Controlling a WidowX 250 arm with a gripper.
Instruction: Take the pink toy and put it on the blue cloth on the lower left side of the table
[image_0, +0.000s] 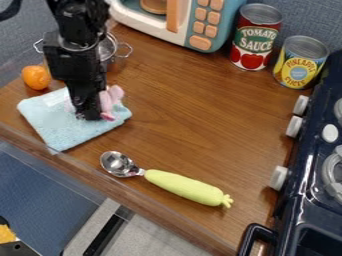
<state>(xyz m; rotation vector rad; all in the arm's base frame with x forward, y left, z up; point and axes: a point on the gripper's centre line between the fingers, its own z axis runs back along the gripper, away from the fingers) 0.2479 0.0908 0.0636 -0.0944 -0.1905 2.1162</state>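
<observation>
The black gripper (87, 111) hangs at the left of the table, its tip low over the light blue cloth (67, 131). Right at its fingertips is the pink toy (108, 102), over the cloth's right part and partly hidden behind the gripper. Whether the toy is gripped or only touched cannot be told. The cloth lies flat near the table's left front edge.
An orange fruit (36, 77) and a metal strainer (107, 47) sit behind the cloth. A scoop with a green handle (187, 187) lies in front. Two cans (256, 37), a toy microwave (200, 25) and a dark stove (307, 185) stand behind and right.
</observation>
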